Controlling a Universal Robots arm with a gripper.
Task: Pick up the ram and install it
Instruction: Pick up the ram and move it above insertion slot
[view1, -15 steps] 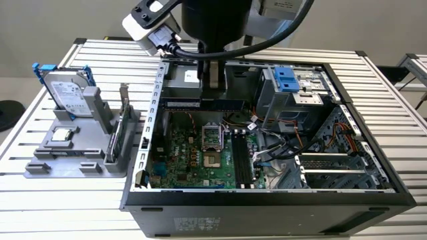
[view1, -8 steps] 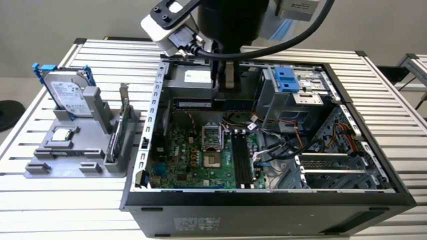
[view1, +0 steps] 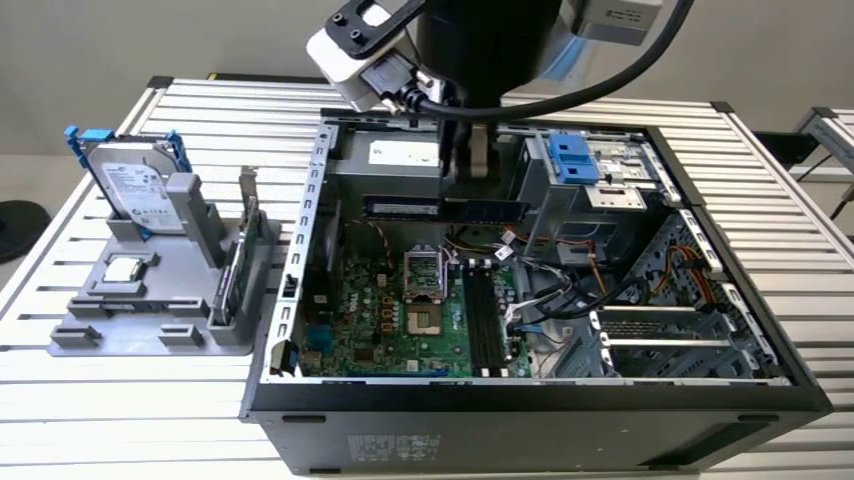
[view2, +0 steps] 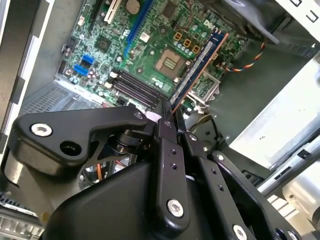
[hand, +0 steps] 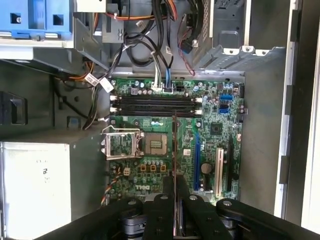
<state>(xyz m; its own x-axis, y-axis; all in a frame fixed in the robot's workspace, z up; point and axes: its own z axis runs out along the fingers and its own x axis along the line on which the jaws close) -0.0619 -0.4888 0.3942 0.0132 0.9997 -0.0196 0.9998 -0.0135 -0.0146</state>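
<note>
The ram (view1: 445, 209) is a long, thin, dark bluish stick hanging level above the open computer case (view1: 534, 395). My gripper (view1: 470, 185) is shut on its upper edge, near the middle of its length. In the second wrist view the ram (view2: 197, 65) juts out from between the fingers (view2: 165, 122) over the green motherboard (view2: 150, 45). The first wrist view has the ram (hand: 174, 150) edge-on as a thin line over the board. The black memory slots (view1: 483, 325) (hand: 155, 106) (view2: 132, 87) lie lower on the board, apart from the stick.
The CPU socket (view1: 424, 290) sits beside the slots, with loose cables (view1: 561, 290) to the exterior view's right. A grey fixture (view1: 147, 320) left of the case carries a silver hard drive with blue rails (view1: 134, 190) and an upright card (view1: 247, 250). A blue-tabbed drive bay (view1: 571, 160) stands at the case's back.
</note>
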